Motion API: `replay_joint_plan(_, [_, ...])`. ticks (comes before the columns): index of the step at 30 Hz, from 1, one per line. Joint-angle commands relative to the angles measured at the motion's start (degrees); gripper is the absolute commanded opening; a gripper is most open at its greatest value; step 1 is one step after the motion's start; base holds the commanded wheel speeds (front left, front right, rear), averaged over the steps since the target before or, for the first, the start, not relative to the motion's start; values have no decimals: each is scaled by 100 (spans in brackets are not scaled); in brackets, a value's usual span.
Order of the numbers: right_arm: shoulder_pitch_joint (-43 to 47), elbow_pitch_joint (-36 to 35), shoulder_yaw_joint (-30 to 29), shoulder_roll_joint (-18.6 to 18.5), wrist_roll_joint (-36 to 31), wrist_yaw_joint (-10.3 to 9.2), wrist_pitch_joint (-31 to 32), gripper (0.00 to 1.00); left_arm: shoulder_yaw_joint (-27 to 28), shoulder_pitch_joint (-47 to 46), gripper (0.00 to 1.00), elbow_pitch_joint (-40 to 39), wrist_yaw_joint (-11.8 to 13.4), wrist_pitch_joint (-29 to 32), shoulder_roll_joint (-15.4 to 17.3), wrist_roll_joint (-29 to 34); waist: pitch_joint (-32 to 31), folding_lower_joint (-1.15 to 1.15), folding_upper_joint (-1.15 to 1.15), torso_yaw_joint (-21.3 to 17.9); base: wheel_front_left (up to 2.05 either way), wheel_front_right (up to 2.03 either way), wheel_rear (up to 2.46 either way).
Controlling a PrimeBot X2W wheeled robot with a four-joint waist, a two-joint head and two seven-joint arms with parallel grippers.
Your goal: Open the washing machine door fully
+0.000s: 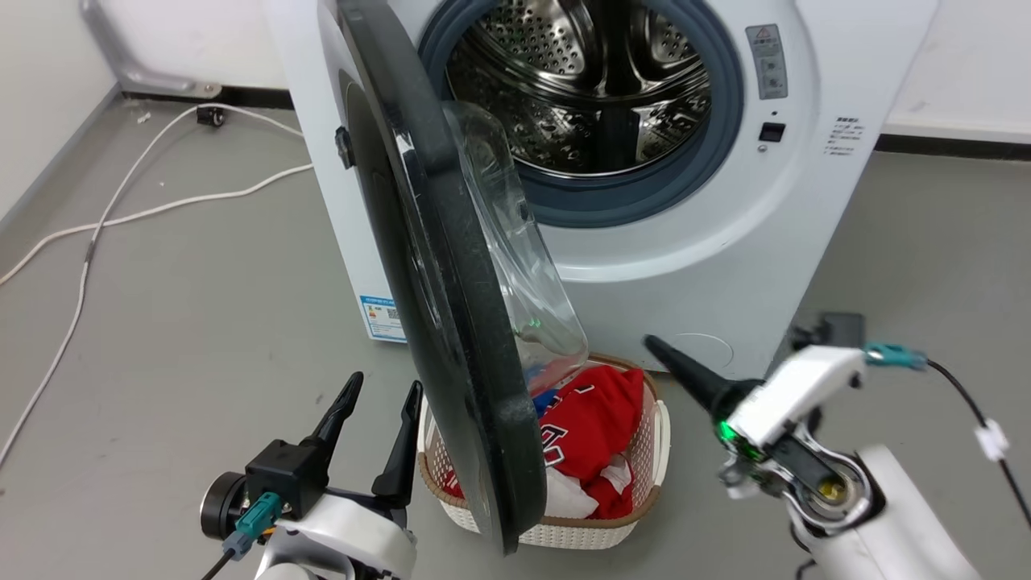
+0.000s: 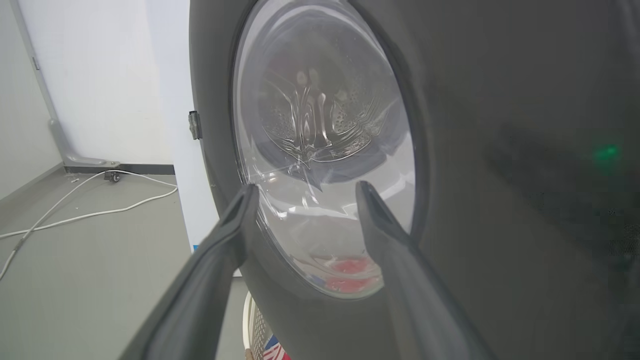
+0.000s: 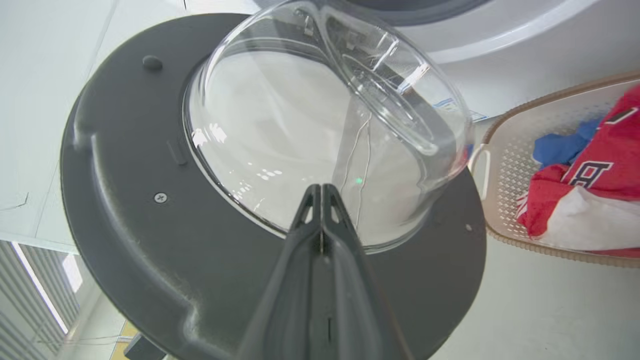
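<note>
The white washing machine [image 1: 725, 242] stands ahead with its steel drum [image 1: 580, 80] exposed. The washing machine door [image 1: 435, 282], a black disc with a clear glass bowl [image 1: 523, 266], stands swung out, edge-on to the head view, hinged on the left. My left gripper [image 1: 385, 385] is open just outside the door's outer face [image 2: 500, 150], fingers spread before the glass window [image 2: 320, 125]. My right gripper [image 1: 656, 348] is shut and empty, pointing at the door's inner face [image 3: 125, 210] just short of the bowl [image 3: 310, 115].
A white woven basket [image 1: 644, 475] holding red, white and blue clothes [image 1: 596, 419] sits on the floor under the door's lower edge, between my arms. White cables [image 1: 121, 217] trail across the grey floor at the left. The wall runs behind the machine.
</note>
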Motion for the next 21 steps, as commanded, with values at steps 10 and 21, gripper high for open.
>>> replay_joint_plan(10, [1434, -552, -1023, -443, -953, 3, -1505, 35, 141, 215, 100, 78, 150, -14, 86, -23, -221, 1, 0, -292, 0, 0, 0])
replay_joint_plan(21, [2337, -1527, -1912, -304, -3023, 3, -2709, 100, 339, 411, 100, 32, 359, -14, 160, -134, -304, 1, 0, -554, 0, 0, 0])
